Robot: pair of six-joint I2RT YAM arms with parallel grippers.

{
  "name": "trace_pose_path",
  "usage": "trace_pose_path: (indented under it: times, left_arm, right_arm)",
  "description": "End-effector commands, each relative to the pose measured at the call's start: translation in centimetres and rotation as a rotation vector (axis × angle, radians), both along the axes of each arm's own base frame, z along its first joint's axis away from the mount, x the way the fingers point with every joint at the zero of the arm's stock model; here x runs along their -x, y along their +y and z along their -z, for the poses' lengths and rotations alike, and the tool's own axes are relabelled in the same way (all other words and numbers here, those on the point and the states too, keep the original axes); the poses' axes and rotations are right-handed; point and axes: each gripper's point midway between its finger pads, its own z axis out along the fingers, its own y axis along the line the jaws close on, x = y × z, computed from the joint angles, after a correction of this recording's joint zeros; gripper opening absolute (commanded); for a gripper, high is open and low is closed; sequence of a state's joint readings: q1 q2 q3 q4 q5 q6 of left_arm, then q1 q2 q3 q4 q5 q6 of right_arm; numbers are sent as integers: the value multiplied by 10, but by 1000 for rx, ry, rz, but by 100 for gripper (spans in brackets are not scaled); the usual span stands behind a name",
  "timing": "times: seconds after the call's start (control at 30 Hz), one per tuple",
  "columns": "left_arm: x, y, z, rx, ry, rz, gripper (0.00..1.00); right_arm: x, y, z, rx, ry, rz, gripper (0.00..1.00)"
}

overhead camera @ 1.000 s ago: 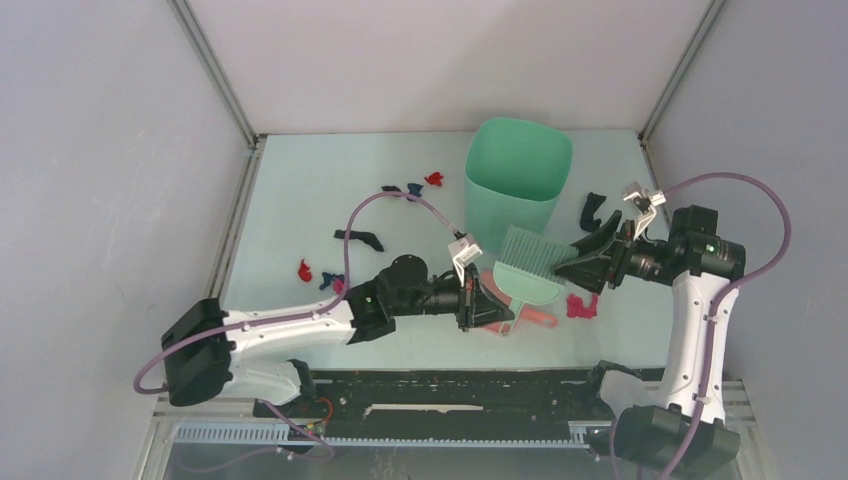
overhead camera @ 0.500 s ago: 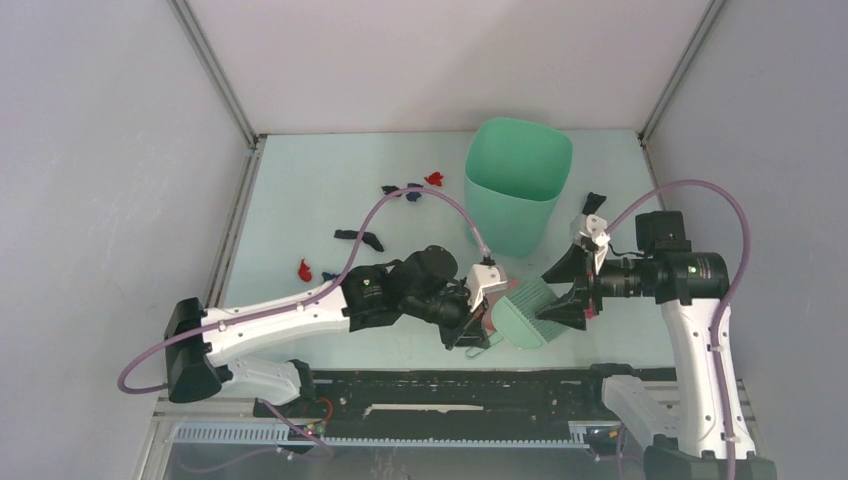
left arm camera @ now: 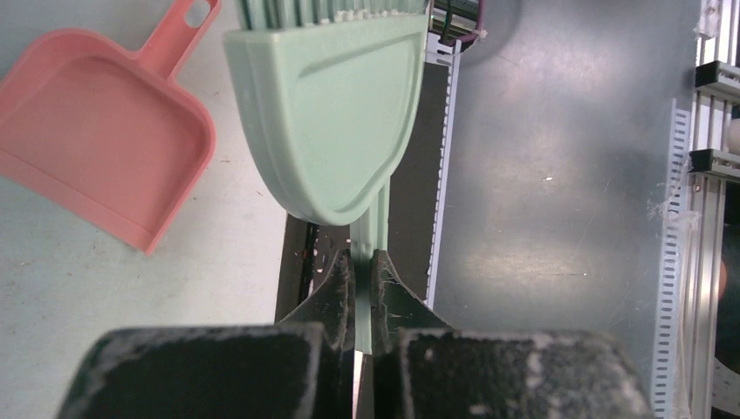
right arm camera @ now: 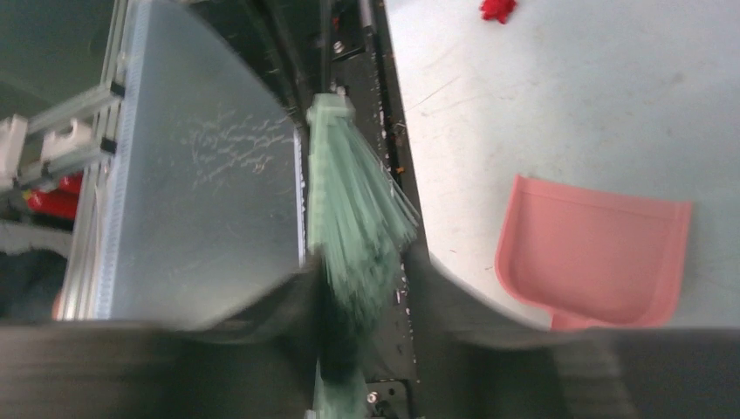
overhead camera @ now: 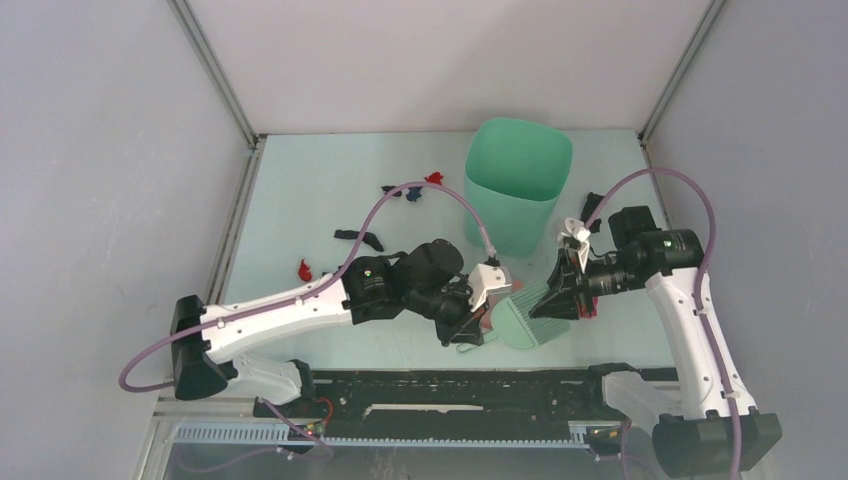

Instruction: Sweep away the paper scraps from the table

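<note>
1. The left gripper (left arm camera: 362,264) is clamped tight on the thin handle of the green brush (left arm camera: 327,113)
2. The right gripper (right arm camera: 359,262) has its fingers close on either side of the bristles; that view is blurred, so I cannot tell whether they press or only flank them
3. The brush hangs between the two grippers over the near edge of the table (overhead camera: 300,200), bristles toward the right arm
4. The pink dustpan (left arm camera: 96,148) lies flat on the table just beside the brush
5. The scraps lie loose on the table: a red one (overhead camera: 305,268) at the left, a black strip (overhead camera: 358,238) beyond it, a red and blue cluster (overhead camera: 410,190) left of the bin (overhead camera: 517,185), and a black one (overhead camera: 592,200) to its right
6. The bin stands upright behind both grippers
</note>
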State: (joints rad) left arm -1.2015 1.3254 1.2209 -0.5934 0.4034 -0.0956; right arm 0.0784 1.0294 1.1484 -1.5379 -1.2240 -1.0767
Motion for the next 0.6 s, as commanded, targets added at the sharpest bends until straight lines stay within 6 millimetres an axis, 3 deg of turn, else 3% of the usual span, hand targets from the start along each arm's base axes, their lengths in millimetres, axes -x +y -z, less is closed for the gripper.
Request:
trace_pose_path:
  times: [0.0, 0.07, 0.2, 0.37, 0.57]
  left_arm:
    - [-8, -11, -23, 68, -69, 8, 0]
    - [-18, -10, -28, 85, -102, -43, 9]
    - [-40, -6, -50, 221, -91, -187, 41]
    - [-68, 10, -105, 655, -40, -449, 76]
    - [-81, 34, -95, 766, 55, -555, 80]
  right_arm:
    - [15, 5, -5, -34, 22, -41, 0]
    - [10, 4, -10, -60, 21, -12, 0]
    - [-7, -3, -27, -140, -16, 91, 0]
    - [-25, -7, -47, -260, 15, 174, 0]
    - [-37, -7, -57, -357, 121, 198, 0]
